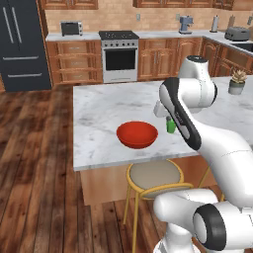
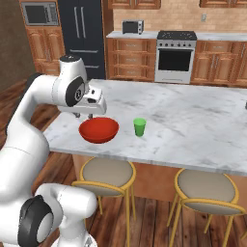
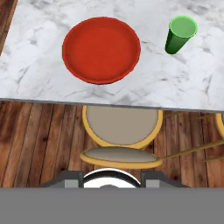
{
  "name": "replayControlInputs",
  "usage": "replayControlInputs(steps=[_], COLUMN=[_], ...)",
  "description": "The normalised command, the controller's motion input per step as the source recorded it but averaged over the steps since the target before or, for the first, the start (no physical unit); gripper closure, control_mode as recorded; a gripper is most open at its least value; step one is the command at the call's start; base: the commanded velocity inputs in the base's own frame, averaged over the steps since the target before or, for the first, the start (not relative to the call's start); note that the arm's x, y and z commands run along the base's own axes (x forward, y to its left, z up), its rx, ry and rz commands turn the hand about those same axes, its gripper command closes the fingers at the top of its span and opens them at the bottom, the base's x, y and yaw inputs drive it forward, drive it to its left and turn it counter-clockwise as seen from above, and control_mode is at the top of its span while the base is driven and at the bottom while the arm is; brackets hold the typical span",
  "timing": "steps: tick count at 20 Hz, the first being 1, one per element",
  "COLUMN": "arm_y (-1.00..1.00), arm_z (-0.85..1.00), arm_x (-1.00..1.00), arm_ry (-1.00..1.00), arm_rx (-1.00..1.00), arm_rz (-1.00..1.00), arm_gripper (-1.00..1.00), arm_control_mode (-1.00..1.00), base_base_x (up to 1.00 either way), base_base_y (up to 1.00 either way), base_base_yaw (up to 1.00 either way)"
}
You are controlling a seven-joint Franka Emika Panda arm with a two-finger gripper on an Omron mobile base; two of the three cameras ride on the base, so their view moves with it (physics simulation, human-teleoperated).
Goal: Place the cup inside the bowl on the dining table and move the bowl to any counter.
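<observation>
So: red bowl (image 3: 101, 49) empty near the dining table's (image 2: 193, 125) front edge, green cup (image 3: 180, 34) upright just beside it, apart. Gripper (image 2: 83, 115) hovers short of the bowl, holding nothing; jaw state can't tell. Stool (image 3: 121, 131) below edge.

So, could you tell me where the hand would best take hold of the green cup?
Probably around the side wall of the cup, coming down from above: it stands upright with no handle, apart from the bowl, leaving room on both sides for fingers.
</observation>
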Motion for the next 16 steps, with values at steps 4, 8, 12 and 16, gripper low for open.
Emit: replayControlInputs(steps=[4,8,12,16], arm_y=[-0.01,-0.1,-0.12,-0.16], arm_z=[0.0,0.0,0.0,0.0], arm_x=[0.08,0.17,0.23,0.18], arm_ry=[0.0,0.0,0.0,0.0], arm_rx=[0.0,0.0,0.0,-0.02], arm_rz=[0.0,0.0,0.0,0.02], arm_gripper=[-1.0,-1.0,-1.0,-1.0], arm_control_mode=[-1.0,-1.0,-1.0,-1.0], base_base_x=[0.0,0.0,0.0,0.0], base_base_y=[0.0,0.0,0.0,0.0], base_base_yaw=[0.0,0.0,0.0,0.0])
